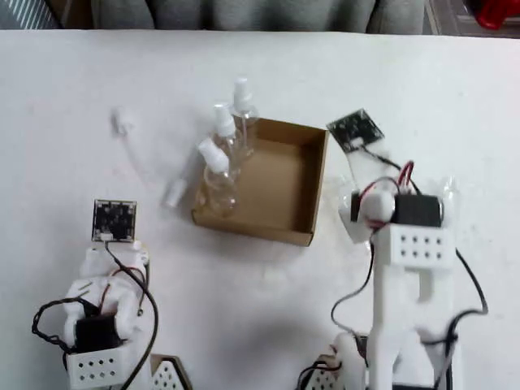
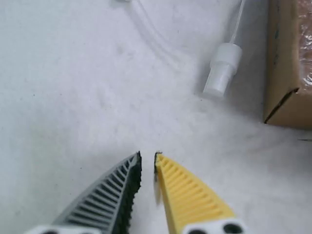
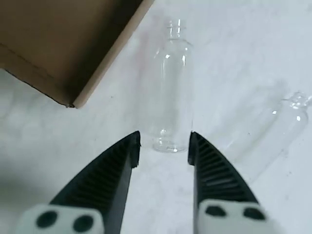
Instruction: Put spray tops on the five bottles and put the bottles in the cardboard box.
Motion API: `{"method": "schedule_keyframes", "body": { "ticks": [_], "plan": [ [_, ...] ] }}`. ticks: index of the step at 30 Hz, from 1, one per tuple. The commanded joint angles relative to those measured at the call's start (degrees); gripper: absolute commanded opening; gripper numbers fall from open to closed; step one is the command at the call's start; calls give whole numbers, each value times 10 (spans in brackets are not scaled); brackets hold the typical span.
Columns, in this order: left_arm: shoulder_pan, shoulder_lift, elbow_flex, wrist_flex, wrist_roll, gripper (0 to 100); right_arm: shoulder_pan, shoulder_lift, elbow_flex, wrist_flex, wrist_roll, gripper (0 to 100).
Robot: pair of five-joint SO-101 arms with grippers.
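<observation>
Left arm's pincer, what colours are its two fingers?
On the left pincer, one finger is grey, the other yellow; the left wrist view shows it best.

1. No text, numbers or signs can be read.
2. Plain brown cardboard box (image 1: 276, 183): no legible print.
3. Near-left circuit board (image 1: 114, 219): markings too small to read.

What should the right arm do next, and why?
Probably ease the right gripper forward around the uncapped bottle, then close. The gripper is open, the bottle's base sits right at its opening, roughly centred, and the bottle's neck is bare, so it likely needs holding for capping.
</observation>
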Motion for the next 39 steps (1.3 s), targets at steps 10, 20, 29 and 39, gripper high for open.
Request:
{"method": "schedule_keyframes", "body": {
  "ticks": [10, 20, 29, 39],
  "plan": [
    [-8, 1, 0, -5, -6, 57, -10, 211, -119, -43, 120, 227],
    [-8, 1, 0, -5, -6, 57, -8, 371, -202, -51, 124, 227],
    [-8, 1, 0, -5, -6, 57, -7, 496, -286, -51, 124, 227],
    [-8, 1, 0, -5, -6, 57, 0, 545, -322, -49, 123, 226]
  ]
}}
